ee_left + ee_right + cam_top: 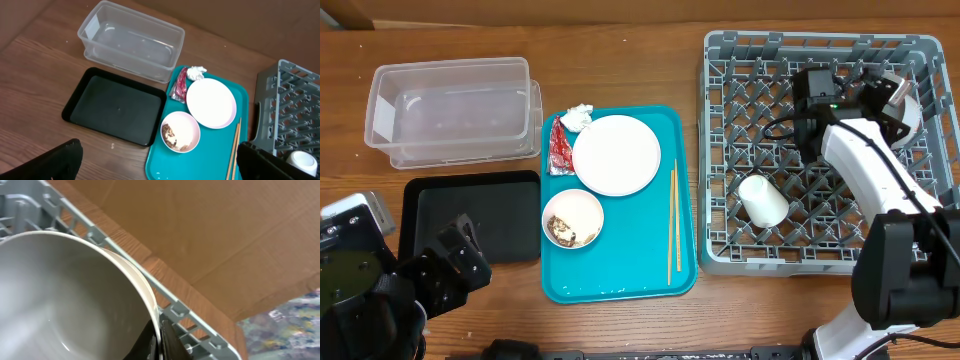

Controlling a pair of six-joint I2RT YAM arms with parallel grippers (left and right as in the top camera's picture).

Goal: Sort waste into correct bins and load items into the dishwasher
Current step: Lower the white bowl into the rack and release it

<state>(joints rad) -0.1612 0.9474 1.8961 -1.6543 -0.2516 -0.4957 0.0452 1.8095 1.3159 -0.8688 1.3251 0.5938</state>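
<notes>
Pinching glossy white bowl [65,295], prob. tilted: right claw [159,341].

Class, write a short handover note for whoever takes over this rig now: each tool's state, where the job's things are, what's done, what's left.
Left tool open, holding nothing, by the black tray.
Right tool shut on the white bowl at its rim, at the dish rack edge.
White cup lies on its side in the rack.
On the teal tray: pink plate, small bowl with food scraps, chopsticks, red wrapper, tissue.
Clear tub and black tray hold nothing.
Done: cup racked. Left: set the bowl down, sort waste, rack the rest.
</notes>
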